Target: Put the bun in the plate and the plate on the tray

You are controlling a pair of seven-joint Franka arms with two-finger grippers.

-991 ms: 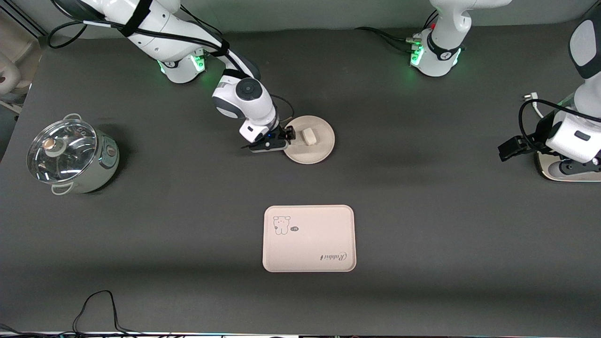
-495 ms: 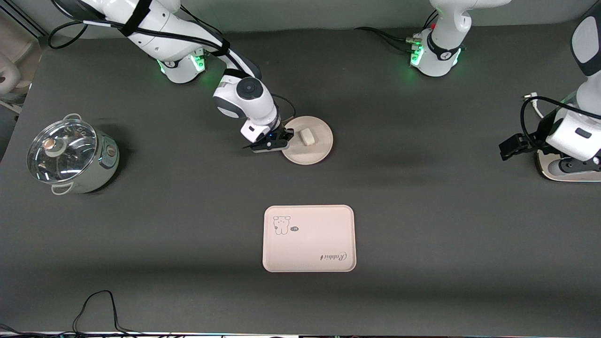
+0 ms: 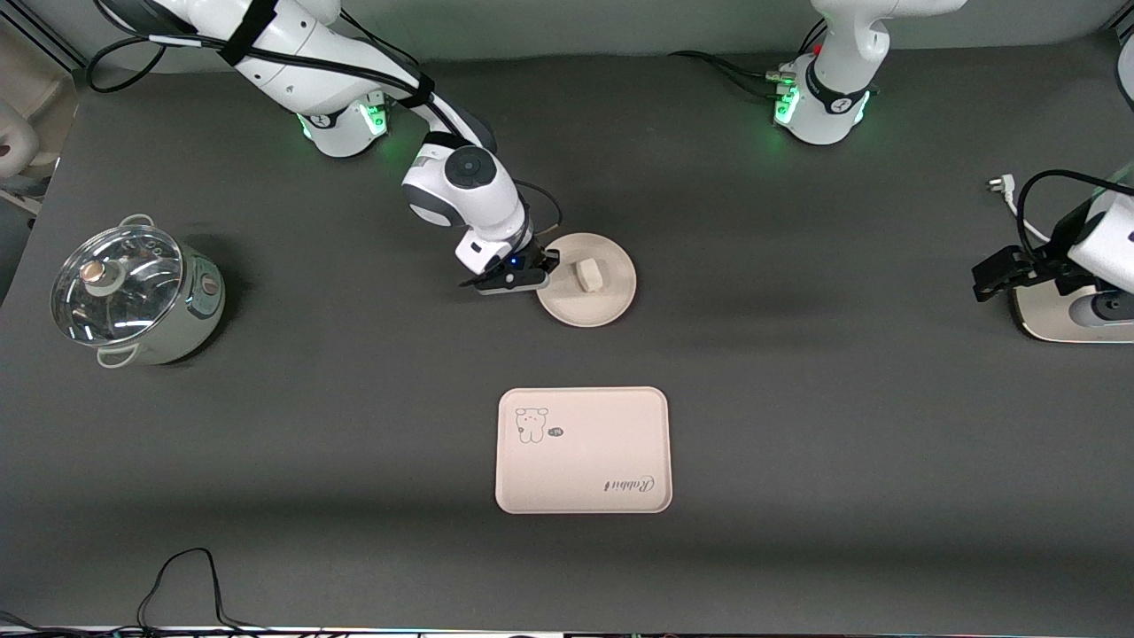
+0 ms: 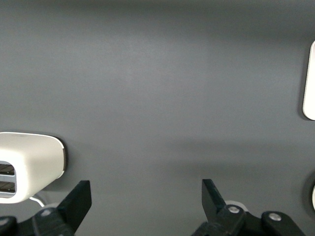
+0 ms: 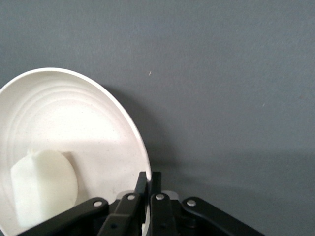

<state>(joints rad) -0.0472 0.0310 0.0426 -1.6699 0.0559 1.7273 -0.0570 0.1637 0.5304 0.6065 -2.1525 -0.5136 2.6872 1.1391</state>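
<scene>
**A:** Where is the bun (image 3: 588, 274)?

**B:** It lies in the plate (image 3: 602, 306), a little off the middle, toward the rim that the right gripper (image 3: 542, 270) holds. In the right wrist view the bun (image 5: 43, 186) sits on the plate (image 5: 74, 118) close to the fingers (image 5: 142, 189).

**A:** And those fingers?

**B:** Pinched nearly together on the plate's rim, one inside it and one outside.

**A:** Is the plate on the tray (image 3: 583, 449)?

**B:** No. The tray lies on the dark counter (image 3: 797, 399) well apart from it, nearer the front camera, its bear drawing and "Rabbit" script showing.

**A:** The left arm?

**B:** It waits at its own end of the counter. The left gripper (image 4: 145, 196) hangs over bare counter, fingers spread wide and holding nothing.

**A:** Anything else?

**B:** A lidded pot (image 3: 133, 292) stands toward the right arm's end.
</scene>
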